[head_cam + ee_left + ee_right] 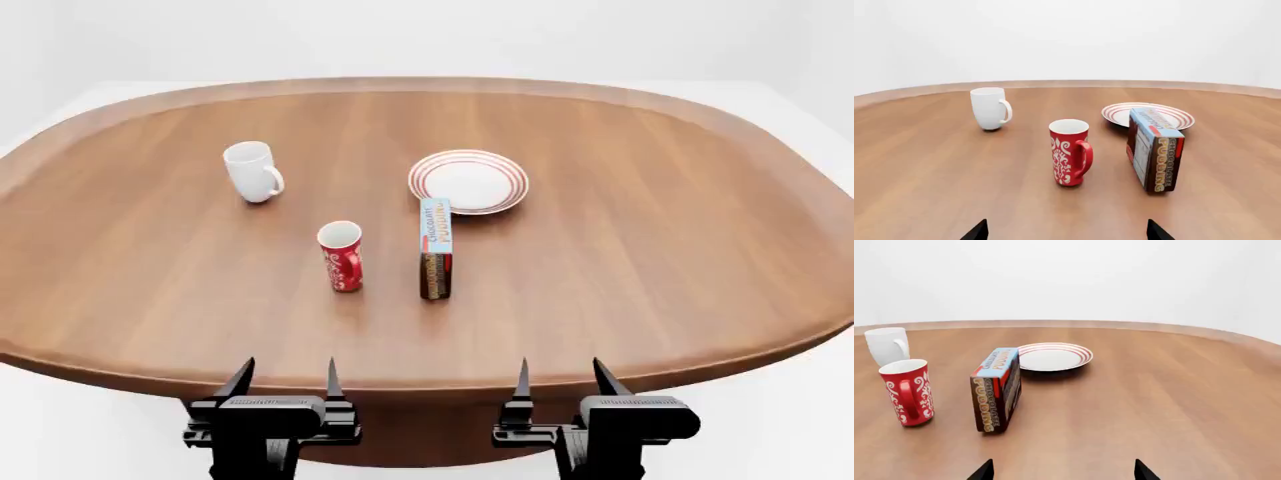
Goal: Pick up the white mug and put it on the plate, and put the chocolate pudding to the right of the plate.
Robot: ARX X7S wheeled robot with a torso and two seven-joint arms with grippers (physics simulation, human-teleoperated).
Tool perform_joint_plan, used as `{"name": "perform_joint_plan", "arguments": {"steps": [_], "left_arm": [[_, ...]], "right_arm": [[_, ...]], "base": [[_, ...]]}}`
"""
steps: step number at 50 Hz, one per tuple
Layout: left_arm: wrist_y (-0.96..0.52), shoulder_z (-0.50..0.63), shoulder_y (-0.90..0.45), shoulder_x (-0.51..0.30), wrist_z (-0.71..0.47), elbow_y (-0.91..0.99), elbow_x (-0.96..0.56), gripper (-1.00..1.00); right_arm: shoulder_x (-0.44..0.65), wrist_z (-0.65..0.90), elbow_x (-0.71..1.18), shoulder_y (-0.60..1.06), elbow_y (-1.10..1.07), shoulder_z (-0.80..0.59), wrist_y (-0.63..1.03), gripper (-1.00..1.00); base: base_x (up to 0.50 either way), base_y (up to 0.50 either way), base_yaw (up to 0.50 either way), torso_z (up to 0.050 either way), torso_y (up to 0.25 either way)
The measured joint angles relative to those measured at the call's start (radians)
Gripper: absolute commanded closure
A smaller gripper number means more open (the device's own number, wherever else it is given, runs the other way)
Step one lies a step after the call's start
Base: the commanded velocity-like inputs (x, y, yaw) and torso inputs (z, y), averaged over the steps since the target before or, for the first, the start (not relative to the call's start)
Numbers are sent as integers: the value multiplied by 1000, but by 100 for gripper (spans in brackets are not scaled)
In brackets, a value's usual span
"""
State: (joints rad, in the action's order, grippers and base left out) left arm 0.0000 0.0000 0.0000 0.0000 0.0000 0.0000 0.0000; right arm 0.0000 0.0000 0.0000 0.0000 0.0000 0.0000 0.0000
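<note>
White mug point(252, 170): target of the first step, not yet grasped.

Left tool point(284, 379): wide, empty, parked at the near edge of the worktop point(667, 270). Right tool point(558, 378): likewise wide and empty.

Nearest items: red cup point(340, 256), upright; chocolate pudding point(435, 247), carton standing on a short end just beside the cup, its far side close to the plate point(469, 181).

Mug location: upright, far left, well apart from the plate, handle turned toward the plate side.

Handling note: I judge the left tool best placed. I would route it left of the red cup, close across the mug body or rim away from the handle, then lift clear before crossing to the plate. Pudding goes afterward, with the right tool.
</note>
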Motion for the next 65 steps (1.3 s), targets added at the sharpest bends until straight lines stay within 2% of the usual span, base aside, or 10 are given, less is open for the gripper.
{"name": "perform_joint_plan", "arguments": {"steps": [40,46,51,65], "left_arm": [[23,85,-22,-70,-87,-57,-37,-100],[-8,87,-11,-90,-108,36,-33,-100],[-47,68,4,-117,-132,185,-21,-100],[-124,-40,34,-181,-210,561,22,-100]], "right_arm": [[69,93,62,6,22,-86,-7,-100],[88,117,78,5,-64,-73,22,-100],[115,146,95,8,-203,-34,49,-100],[200,198,97,20,-543,71,52,-100]], "base": [[0,0,0,0,0],[0,0,0,0,0],[0,0,0,0,0],[0,0,0,0,0]]}}
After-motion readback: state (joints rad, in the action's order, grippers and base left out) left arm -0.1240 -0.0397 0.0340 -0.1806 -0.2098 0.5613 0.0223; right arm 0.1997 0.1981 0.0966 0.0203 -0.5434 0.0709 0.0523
